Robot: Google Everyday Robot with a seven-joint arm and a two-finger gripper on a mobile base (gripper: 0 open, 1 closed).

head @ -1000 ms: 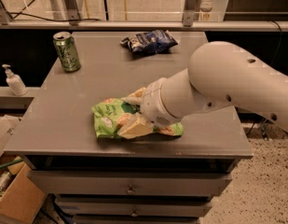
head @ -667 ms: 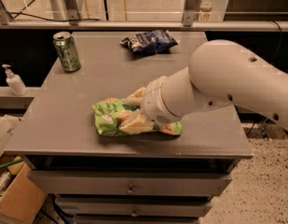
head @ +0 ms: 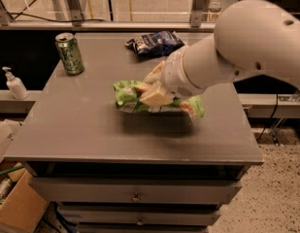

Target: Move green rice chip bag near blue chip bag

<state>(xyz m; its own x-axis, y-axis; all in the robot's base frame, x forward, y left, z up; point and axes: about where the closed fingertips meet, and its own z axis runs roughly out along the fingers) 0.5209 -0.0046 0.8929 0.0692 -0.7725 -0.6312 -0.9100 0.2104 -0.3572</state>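
Observation:
The green rice chip bag point(head: 126, 95) hangs lifted a little above the grey table point(head: 81, 125), with its shadow below it. My gripper point(head: 152, 89) is shut on the bag's middle, tan fingers point(head: 157, 96) pinching it. The big white arm point(head: 246, 47) reaches in from the right. The blue chip bag point(head: 154, 42) lies at the back of the table, just beyond the gripper.
A green soda can point(head: 70, 53) stands at the back left of the table. A white pump bottle point(head: 14, 83) sits on a ledge to the left. Drawers point(head: 135, 195) are below the tabletop. A cardboard box point(head: 18, 212) is on the floor at left.
The gripper has lifted the green bag off the table and carried it back toward the blue bag. The camera view has not shifted.

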